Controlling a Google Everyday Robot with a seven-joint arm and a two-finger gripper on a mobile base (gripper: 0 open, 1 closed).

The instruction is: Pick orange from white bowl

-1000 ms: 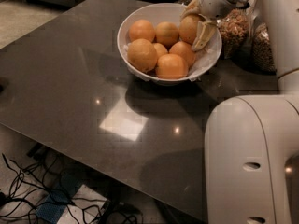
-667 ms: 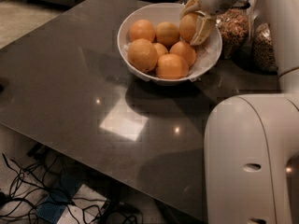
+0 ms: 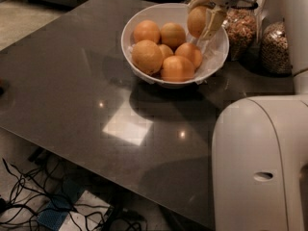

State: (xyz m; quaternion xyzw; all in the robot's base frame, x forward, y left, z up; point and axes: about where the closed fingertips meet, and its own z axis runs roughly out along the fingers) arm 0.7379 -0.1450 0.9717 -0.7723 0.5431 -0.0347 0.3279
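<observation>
The claw, clenched around a round, dimpled, matte-skinned orange, holds it just above the far right side of the white bowl, where other oranges are heaped in the bowl on the dark, glossy tabletop.

The gripper, jaws clamped on the orange, is now slightly higher above the right side of the white bowl than before.
</observation>
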